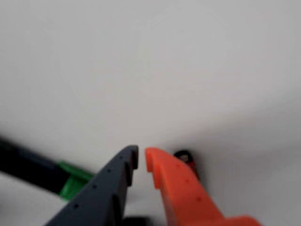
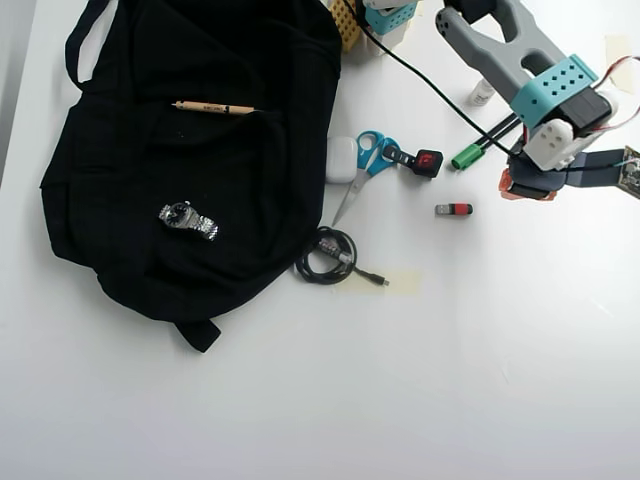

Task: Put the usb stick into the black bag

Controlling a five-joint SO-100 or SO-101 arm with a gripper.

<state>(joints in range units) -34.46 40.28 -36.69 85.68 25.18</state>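
gripper (image 1: 141, 157) jaws sitting nearly closed, empty | you're hovering beside usb stick (image 2: 453, 209) | open wider, shift toward it, straddle it crosswise, then carry to black bag (image 2: 150, 120)

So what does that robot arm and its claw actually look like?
The arm is grey plastic with a teal, hole-dotted bracket, a white motor block and thin wires. The claw has one dark grey finger with notches, one bright orange.

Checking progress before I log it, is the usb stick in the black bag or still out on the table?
Out. The usb stick lies on the white table, right of the black bag.
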